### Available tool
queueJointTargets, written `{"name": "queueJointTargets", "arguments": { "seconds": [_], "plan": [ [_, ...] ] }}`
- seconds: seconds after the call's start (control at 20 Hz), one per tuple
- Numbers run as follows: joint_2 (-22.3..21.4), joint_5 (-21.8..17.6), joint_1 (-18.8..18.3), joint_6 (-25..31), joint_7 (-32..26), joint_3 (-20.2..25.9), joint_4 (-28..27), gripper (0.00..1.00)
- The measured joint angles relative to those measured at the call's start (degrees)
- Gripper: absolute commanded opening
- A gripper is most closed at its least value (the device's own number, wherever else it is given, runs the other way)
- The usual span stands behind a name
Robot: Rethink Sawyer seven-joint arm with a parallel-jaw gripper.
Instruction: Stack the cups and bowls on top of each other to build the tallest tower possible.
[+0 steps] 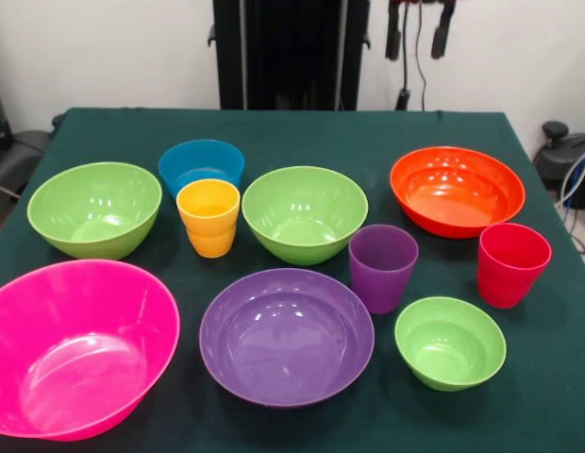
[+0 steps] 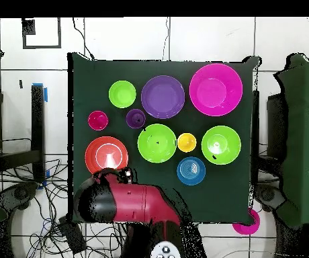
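All cups and bowls stand apart, mouths up, on the green tablecloth (image 1: pixel 302 132); nothing is stacked. The purple cup (image 1: pixel 382 267) stands right of centre, the yellow-orange cup (image 1: pixel 208 217) left of centre, the red cup (image 1: pixel 511 264) at the right. There are three lime green bowls (image 1: pixel 94 208) (image 1: pixel 304 212) (image 1: pixel 450 342), a blue bowl (image 1: pixel 201 163), a wide purple bowl (image 1: pixel 286 335), an orange-red bowl (image 1: pixel 457 189) and a hot pink bowl (image 1: pixel 75 349). My gripper (image 1: pixel 420 28) hangs at the top edge, behind the orange-red bowl, fingers apart and empty.
In the overhead view my red arm (image 2: pixel 127 201) is folded back over the table edge by the orange-red bowl (image 2: pixel 107 154). A pink object (image 2: pixel 246 222) lies off the table's corner. Cables lie on the floor around the base.
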Motion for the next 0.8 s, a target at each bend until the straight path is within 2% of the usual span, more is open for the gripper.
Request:
{"name": "queueJointTargets", "arguments": {
  "seconds": [0.4,0.8],
  "plan": [
    [12.0,0.0,0.3,0.0,0.0,-0.1,-7.2,1.0],
    [19.9,-0.7,0.3,0.0,0.0,-0.3,-11.4,1.0]
  ]
}}
